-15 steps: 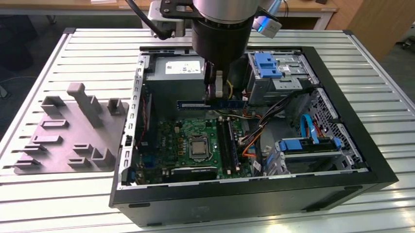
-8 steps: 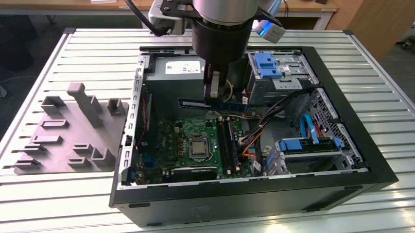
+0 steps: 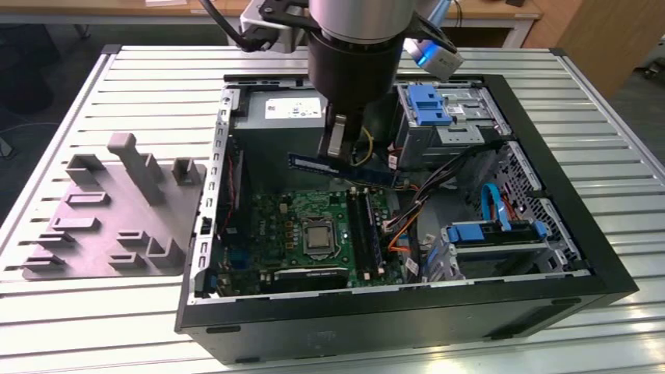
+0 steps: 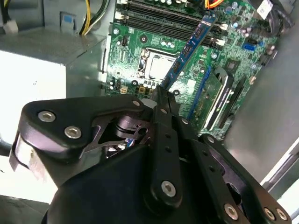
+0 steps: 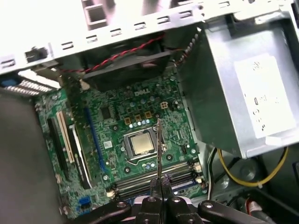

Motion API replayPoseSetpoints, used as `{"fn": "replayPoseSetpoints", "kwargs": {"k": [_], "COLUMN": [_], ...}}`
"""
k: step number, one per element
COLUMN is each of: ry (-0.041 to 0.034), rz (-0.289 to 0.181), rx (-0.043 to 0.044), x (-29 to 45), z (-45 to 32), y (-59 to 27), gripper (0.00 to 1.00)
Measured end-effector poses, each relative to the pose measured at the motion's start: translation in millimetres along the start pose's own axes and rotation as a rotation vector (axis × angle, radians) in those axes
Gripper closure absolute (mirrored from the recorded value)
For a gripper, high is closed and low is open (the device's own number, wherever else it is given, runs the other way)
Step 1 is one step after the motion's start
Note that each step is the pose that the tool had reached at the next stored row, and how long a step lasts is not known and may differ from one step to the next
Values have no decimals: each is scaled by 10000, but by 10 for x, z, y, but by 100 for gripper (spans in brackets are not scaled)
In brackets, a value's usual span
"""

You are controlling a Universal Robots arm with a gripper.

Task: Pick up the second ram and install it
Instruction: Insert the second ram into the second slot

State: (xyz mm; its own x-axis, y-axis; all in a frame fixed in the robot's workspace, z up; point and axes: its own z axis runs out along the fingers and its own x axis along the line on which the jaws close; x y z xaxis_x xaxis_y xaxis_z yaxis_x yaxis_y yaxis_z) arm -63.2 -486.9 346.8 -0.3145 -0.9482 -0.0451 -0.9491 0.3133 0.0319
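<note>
One stick, the second ram (image 3: 364,173), was pinched tight in your tool (image 3: 338,156), hanging above the motherboard (image 3: 296,226) inside the open case (image 3: 395,319), not yet in a slot (image 3: 360,226).

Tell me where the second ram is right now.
In the exterior view, the second ram hangs clamped in the gripper inside the open computer case, above the green motherboard and near the grey power supply.

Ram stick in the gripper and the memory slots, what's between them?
Nothing; in the exterior view the ram stick hangs in open air above the memory slots.
</note>
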Motion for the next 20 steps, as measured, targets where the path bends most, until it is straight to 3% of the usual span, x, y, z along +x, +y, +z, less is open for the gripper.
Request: {"fn": "replayPoseSetpoints", "kwargs": {"k": [20], "ry": [-116], "rz": [3634], "rx": [164], "x": [3], "z": [55], "y": [-2], "gripper": [89]}}
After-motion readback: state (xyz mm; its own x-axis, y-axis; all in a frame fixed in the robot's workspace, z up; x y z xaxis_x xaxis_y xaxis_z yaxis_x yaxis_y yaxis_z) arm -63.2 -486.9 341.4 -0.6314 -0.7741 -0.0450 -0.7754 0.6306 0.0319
